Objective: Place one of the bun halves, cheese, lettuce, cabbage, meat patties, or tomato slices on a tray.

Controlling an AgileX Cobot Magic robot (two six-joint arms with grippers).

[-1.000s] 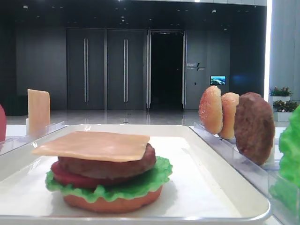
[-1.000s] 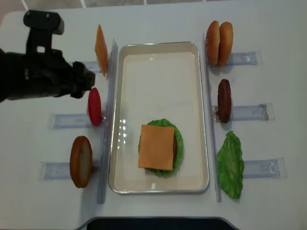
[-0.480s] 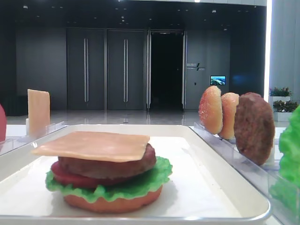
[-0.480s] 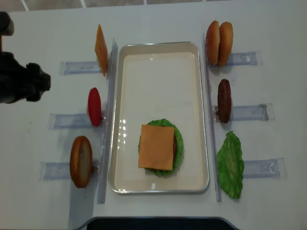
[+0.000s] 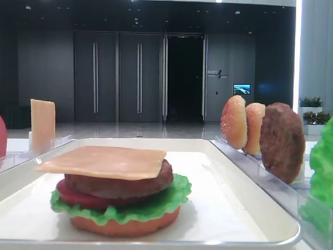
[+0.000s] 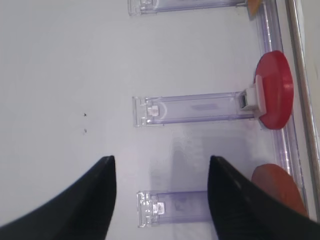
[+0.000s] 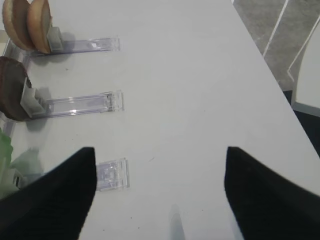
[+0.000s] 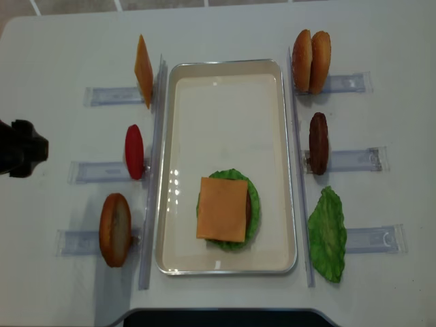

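At the far left edge of the overhead view the left gripper (image 8: 27, 148) pokes into frame, and its wrist view shows the two dark fingers (image 6: 95, 200) spread well apart over bare white table (image 8: 61, 41), holding nothing. Just right of it stand three clear holder racks (image 8: 95, 172) carrying, from far to near, an upright cheese slice (image 8: 143, 71), a red tomato slice (image 8: 134, 151) and a bun half (image 8: 114, 229), all set on edge beside the tray's left side. The white tray (image 8: 226, 80) lies in the middle of the table, and in its near half sits a stack: a bun half (image 5: 125, 225) at the bottom, then green lettuce (image 5: 171, 195), a tomato slice (image 5: 70, 194), a meat patty (image 5: 119, 185), and a square cheese slice (image 8: 222, 208) lying flat on top. Right of the tray, two bun halves (image 8: 310, 60) stand together at the far end, a meat patty (image 8: 318, 143) stands on edge in the middle rack, and a lettuce leaf (image 8: 328, 234) lies nearest. The right gripper (image 7: 157, 195) hangs over empty table beyond those racks, fingers (image 7: 265, 195) wide apart.
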